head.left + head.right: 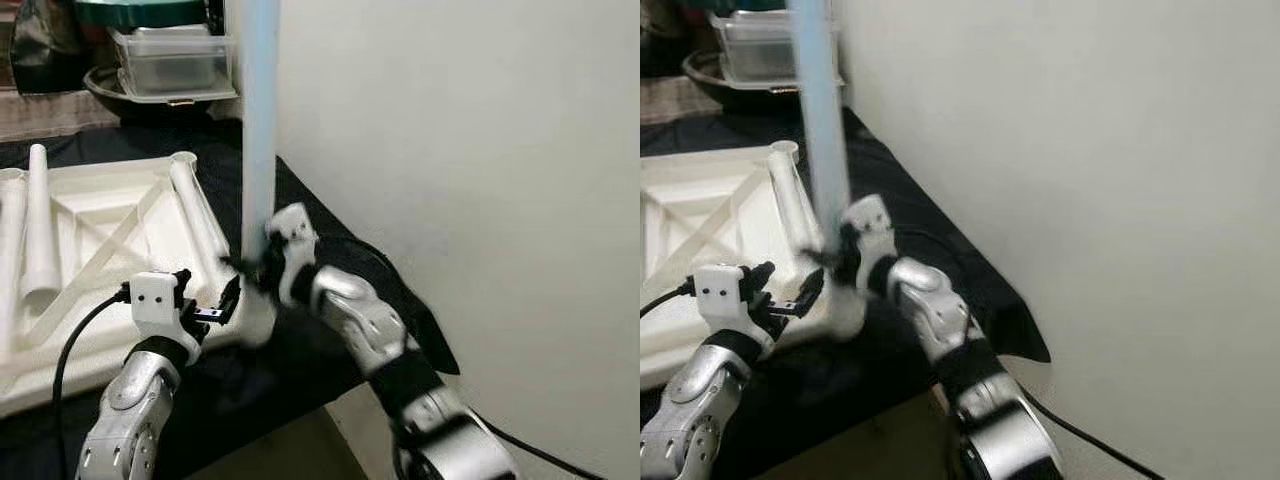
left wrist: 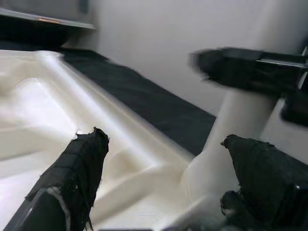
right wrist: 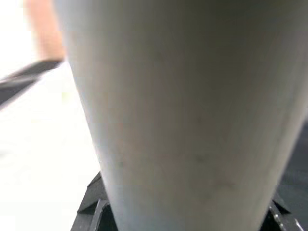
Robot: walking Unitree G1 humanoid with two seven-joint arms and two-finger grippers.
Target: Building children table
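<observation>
Wall point(image 1: 480, 150): big and white, on the robot's right, close beside the work.
Black cloth point(image 1: 320, 215): covers the surface, so the white parts are easy to see on it.
Table top point(image 1: 90, 240): white plastic, lying upside down on the black cloth. Its ribs face up, so the leg holes at the corners can be reached.
Standing leg point(image 1: 258, 110): a long, pale blue-white tube. It stands straight up at the near right corner of the table top, where its wide foot point(image 1: 258, 318) meets the corner. I think it is being pushed or turned into its hole.
Spare legs point(image 1: 38, 220): white tubes lying on the upside-down table top, waiting their turn. One more point(image 1: 195, 215) lies along the right edge.
Boxes point(image 1: 170, 60): clear plastic tubs stacked at the back, out of the way.
Right gripper point(image 1: 262, 262): closed around the lower part of the standing leg to keep it upright. In the right wrist view the leg point(image 3: 192, 115) is very close.
Left gripper point(image 1: 222, 305): fingers point(image 2: 77, 168) spread wide apart, holding nothing. It waits just beside the foot of the leg, maybe to steady that corner.
</observation>
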